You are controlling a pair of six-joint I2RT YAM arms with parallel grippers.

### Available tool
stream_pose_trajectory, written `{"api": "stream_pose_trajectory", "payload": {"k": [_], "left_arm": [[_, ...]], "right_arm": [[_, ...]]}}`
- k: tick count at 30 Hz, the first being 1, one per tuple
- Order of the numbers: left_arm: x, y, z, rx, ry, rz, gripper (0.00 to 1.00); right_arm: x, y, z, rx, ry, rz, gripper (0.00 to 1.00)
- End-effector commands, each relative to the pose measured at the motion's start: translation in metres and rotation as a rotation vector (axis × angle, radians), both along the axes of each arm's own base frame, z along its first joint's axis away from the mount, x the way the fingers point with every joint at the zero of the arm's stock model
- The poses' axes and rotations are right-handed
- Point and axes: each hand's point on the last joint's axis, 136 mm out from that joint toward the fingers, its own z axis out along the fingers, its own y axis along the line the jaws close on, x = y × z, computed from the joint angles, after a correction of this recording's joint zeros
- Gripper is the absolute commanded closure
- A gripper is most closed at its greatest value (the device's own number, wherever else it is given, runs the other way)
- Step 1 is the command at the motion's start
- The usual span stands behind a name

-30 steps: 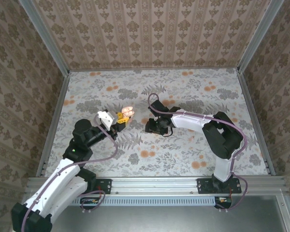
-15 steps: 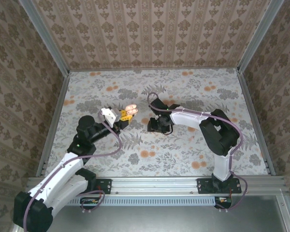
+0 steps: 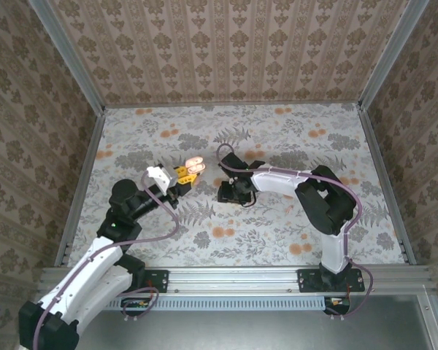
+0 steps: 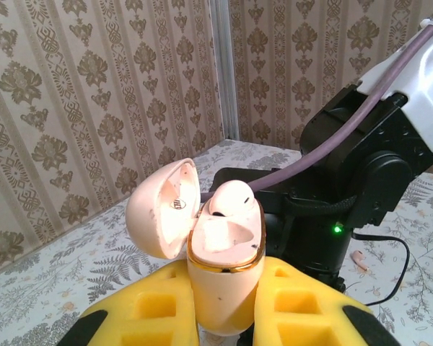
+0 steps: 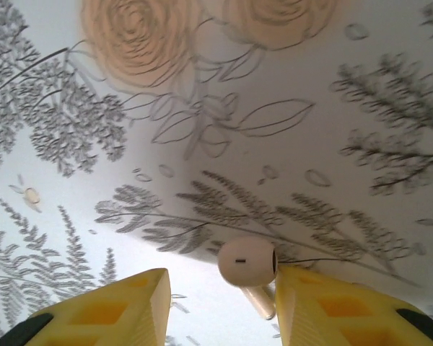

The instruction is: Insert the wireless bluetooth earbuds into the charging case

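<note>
Glossy smooth plastic charging case [image 4: 220, 288], smooth plastic earbud [image 5: 247, 262], matt printed table cover [image 5: 202, 108]

right arm [image 3: 306, 188] drawn leftward, case [image 3: 193, 166] shifted slightly

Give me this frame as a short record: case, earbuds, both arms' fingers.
Case: pale pink glossy charging case, lid open
Left fingers: yellow, shut on the case
Seated earbud: pale pink, sitting in the open case
Right fingers: yellow, apart, low over floral table
Loose earbud: pale, rounded, on the table beside one right finger
</note>
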Motion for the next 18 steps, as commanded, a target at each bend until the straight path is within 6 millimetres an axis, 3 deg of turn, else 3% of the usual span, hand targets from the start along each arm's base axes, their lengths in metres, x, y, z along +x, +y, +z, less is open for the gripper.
{"api": "stream_pose_trajectory", "payload": {"k": [1, 12, 18], "left_arm": [[-0.001, 0.003, -0.005, 0.006, 0.001, 0.012, 1.00], [0.004, -0.001, -0.007, 0.020, 0.008, -0.003, 1.00], [0.006, -0.004, -0.008, 0.013, 0.019, -0.012, 1.00]], "right_arm": [[-0.015, 0.027, 0.005, 0.075, 0.045, 0.037, 0.58], [0.002, 0.014, 0.043, 0.086, -0.027, 0.027, 0.57], [0.013, -0.003, 0.044, 0.056, -0.034, 0.014, 0.57]]}}
